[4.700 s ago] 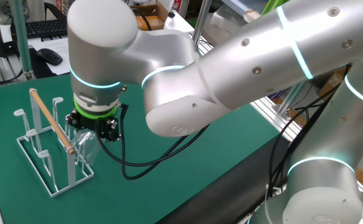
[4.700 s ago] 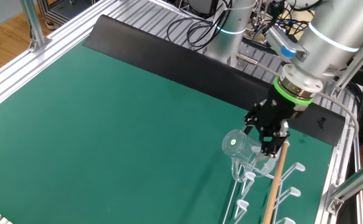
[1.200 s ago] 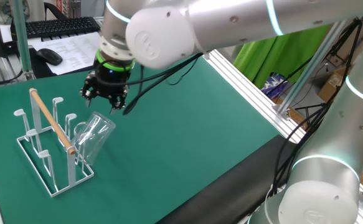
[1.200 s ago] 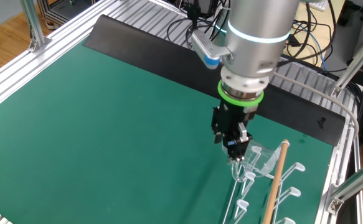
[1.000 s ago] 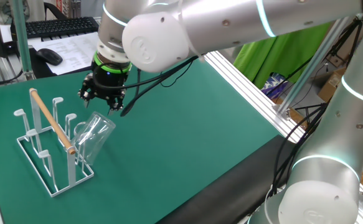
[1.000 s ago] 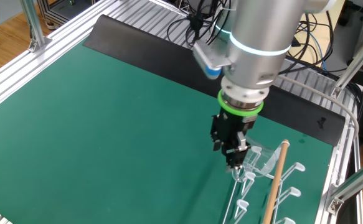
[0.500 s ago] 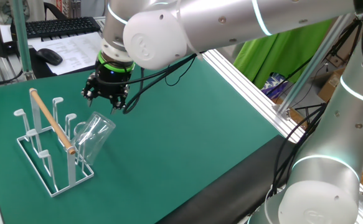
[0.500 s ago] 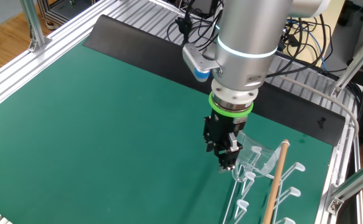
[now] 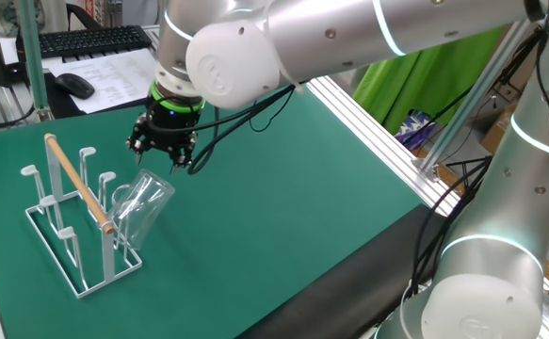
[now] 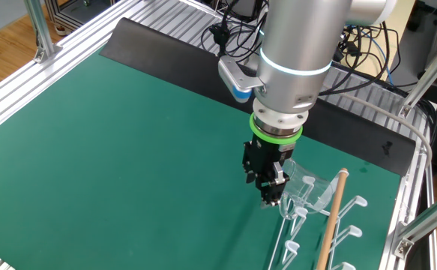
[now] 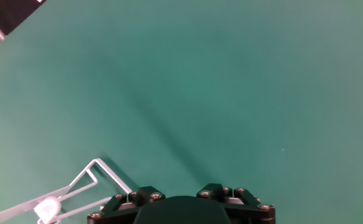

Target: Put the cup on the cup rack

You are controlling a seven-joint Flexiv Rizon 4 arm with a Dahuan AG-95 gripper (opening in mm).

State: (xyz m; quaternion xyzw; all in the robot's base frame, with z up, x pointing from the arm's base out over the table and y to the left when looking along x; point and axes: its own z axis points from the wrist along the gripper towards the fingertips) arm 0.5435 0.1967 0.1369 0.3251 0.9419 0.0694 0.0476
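The cup point(image 9: 142, 202) is a clear glass tumbler that hangs tilted on a peg at the near end of the cup rack point(image 9: 67, 247), mouth down toward the base. It also shows in the other fixed view point(image 10: 312, 192). The cup rack is white wire with a light wooden rod handle point(image 9: 76, 184) across its top. My gripper point(image 9: 164, 160) hovers above the green mat just beside and behind the cup, apart from it, with its jaws spread and empty. In the hand view only the gripper's black base point(image 11: 181, 202) and one corner of the rack point(image 11: 88, 180) show.
The green mat point(image 9: 283, 188) covers the table, with aluminium rails along its edges point(image 10: 68, 45). A keyboard point(image 9: 76, 40), a mouse and papers lie behind the table. Cables hang at the back in the other fixed view point(image 10: 240, 30).
Earlier the gripper held the cup at the rack. It has since let go and moved off to the side; in the last second it drifted slightly sideways away from the rack. The cup stays on its peg.
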